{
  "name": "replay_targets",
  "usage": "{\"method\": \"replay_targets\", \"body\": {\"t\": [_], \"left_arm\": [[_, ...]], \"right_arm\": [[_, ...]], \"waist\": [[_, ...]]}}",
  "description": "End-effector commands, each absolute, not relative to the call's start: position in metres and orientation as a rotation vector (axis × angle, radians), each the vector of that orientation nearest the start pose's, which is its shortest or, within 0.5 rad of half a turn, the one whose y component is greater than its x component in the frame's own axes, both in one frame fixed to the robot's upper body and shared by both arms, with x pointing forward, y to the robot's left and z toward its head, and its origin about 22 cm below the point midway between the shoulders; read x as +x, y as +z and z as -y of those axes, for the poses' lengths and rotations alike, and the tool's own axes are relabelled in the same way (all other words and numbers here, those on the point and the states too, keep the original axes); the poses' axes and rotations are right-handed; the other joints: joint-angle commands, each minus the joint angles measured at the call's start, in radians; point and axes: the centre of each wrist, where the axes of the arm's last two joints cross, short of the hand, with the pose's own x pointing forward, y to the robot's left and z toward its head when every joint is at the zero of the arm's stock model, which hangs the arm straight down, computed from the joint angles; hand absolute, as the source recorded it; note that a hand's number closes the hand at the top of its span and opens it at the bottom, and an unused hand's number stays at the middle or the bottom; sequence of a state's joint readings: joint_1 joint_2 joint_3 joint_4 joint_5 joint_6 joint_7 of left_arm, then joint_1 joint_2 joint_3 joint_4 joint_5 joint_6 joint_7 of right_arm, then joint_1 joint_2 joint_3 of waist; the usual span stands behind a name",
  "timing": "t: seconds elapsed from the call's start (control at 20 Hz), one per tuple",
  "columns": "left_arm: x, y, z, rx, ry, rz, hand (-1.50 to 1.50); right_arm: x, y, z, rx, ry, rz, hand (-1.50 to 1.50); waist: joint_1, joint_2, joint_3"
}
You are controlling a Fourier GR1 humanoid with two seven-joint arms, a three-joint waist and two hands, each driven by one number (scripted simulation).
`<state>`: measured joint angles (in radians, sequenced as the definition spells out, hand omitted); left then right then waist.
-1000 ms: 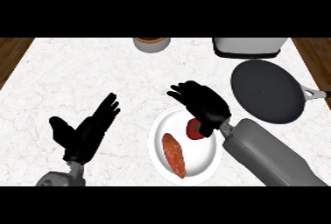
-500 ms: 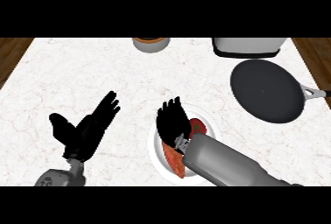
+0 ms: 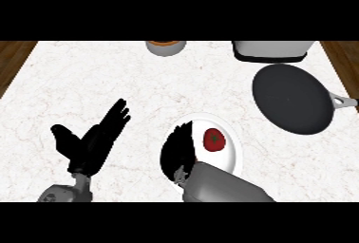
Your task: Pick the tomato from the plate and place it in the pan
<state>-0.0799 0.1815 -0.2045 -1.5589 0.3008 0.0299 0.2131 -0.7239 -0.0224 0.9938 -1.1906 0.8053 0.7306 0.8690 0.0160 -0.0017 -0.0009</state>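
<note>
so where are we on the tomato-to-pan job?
Nothing is done yet. The tomato sits on the white plate, and the dark pan at the right holds nothing. In hand: the right robot hand is over the plate's left side, beside the tomato, fingers straight, not gripping. The left robot hand rests open at the left. Left: grasp, lift, carry to the pan, release.

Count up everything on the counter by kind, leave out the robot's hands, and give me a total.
Tomato: 1
Plate: 1
Pan: 1
Small bowl at the far edge: 1
Grey appliance at the far edge, only partly in view: 1
Sausage-like food item, hidden under the right hand now: 1
Total: 6
</note>
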Motion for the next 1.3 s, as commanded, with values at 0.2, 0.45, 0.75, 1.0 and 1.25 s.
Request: {"method": "replay_targets", "body": {"t": [0.2,0.45,0.75,1.0,1.25], "left_arm": [[0.252,0.013,-0.212,-0.222,-0.074,1.368,0.00],[0.249,0.020,-0.220,-0.222,-0.093,1.359,0.00],[0.258,0.015,-0.212,-0.219,-0.099,1.362,0.00],[0.278,0.018,-0.220,-0.237,-0.074,1.361,0.00],[0.250,0.014,-0.223,-0.221,-0.090,1.362,0.00]], "right_arm": [[0.252,0.019,-0.015,-1.177,2.086,0.522,-1.50],[0.267,0.007,-0.002,-1.332,2.066,0.467,-1.50],[0.262,0.008,0.013,-1.266,2.093,0.496,-1.50],[0.272,0.001,0.011,-1.306,2.075,0.502,-1.50],[0.281,0.002,0.027,-1.264,2.098,0.565,1.50]], "waist": [[-0.012,0.001,0.001],[-0.011,0.001,0.001],[-0.017,0.001,0.001],[-0.017,0.002,0.001],[-0.012,0.001,0.001]]}}
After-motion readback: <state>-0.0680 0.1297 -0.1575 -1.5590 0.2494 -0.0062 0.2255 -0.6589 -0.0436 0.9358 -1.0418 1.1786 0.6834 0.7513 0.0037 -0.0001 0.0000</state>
